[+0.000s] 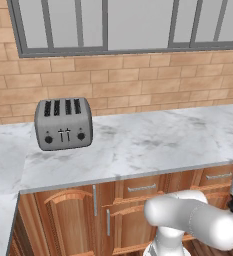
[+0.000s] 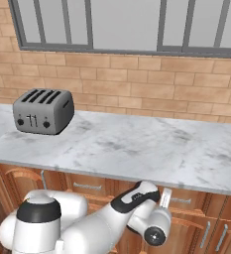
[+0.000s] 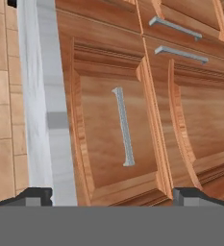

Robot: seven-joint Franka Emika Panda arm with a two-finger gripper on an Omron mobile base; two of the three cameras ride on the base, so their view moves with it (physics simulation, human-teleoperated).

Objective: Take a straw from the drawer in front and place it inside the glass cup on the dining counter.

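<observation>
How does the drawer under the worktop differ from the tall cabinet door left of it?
The drawer is shallow and wide; the cabinet door is tall. The drawer's silver bar handle lies horizontal; the door's stands vertical. The drawer's panel is rectangular; the door's is arched on top. Both are brown wood and shut.
</observation>
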